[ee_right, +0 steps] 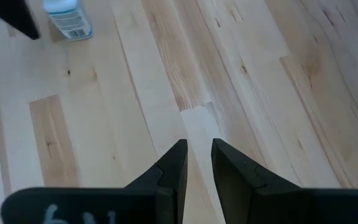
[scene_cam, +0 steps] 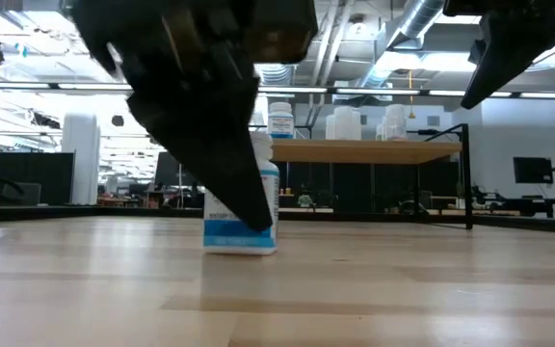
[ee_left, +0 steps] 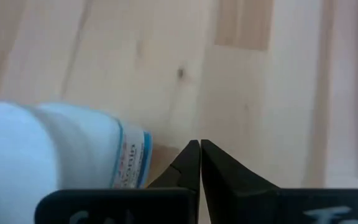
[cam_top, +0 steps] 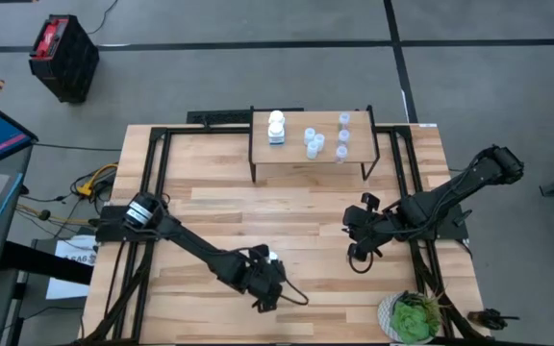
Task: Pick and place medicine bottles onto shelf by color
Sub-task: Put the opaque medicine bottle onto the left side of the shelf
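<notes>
Left gripper (cam_top: 271,288) down low over near-centre tabletop (cam_top: 296,216), jaws shut tip to tip on nothing (clear in left wrist view: fingertips (ee_left: 199,163) meet, bare wood beyond). White bottle w/ blue label (scene_cam: 244,207) upright on table just beside that gripper, on its far side; low view has the dark fingers crossing in front of it, contact not clear. Same bottle seen as a white dot at gripper's edge from above (cam_top: 272,257), and big and blurred just beside the fingers in left wrist view (ee_left: 55,155). Also small at a frame corner in right wrist view (ee_right: 67,18).

Shelf (cam_top: 296,165) at far-centre of table, light wood top on thin black legs. On it, from left: larger white bottle(s) (cam_top: 276,127) at left end (looks like a pair close together, can't split them from above). Then a cluster of small pale translucent bottles (cam_top: 313,142) mid-shelf. Then a line of small pale ones (cam_top: 342,135) toward right end, running far to near.

Right gripper (cam_top: 358,223) right of centre, well apart from the shelf and the white bottle, above bare wood. Jaws a narrow gap apart, nothing between them (right wrist view: fingers (ee_right: 174,163) parted slightly, planks showing through).

Green potted plant (cam_top: 411,317) at near-right table edge.
</notes>
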